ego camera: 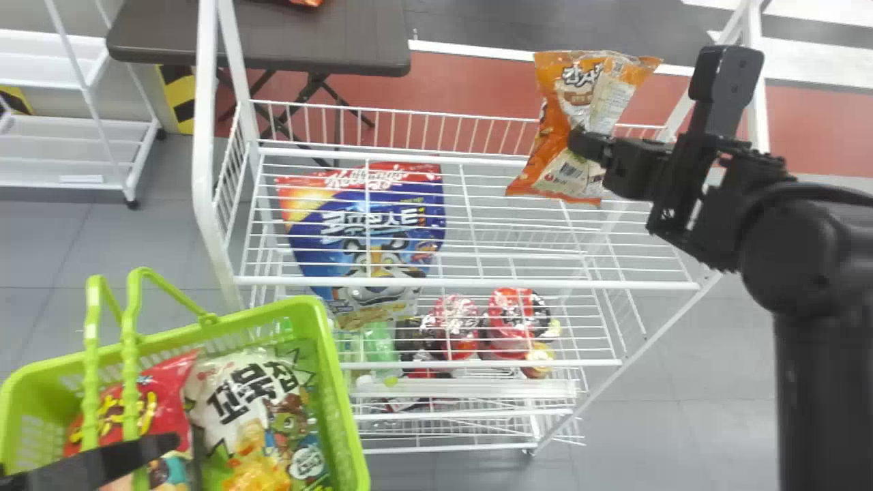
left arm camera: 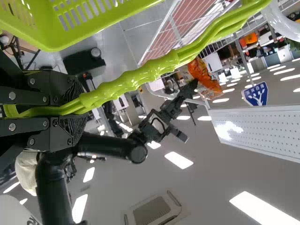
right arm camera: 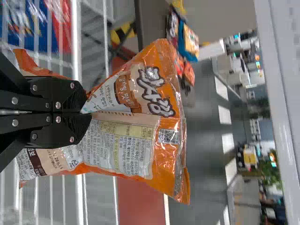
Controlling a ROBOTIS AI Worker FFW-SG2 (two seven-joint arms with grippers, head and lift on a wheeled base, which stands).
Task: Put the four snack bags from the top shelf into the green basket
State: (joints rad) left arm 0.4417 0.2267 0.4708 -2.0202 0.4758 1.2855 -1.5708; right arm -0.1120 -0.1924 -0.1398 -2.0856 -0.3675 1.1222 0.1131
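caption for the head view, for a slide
Right gripper holds an orange snack bag above the white rack, green basket at lower left.

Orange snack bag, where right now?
Head view, right of centre: orange bag is held in the right gripper, right of the blue bag.
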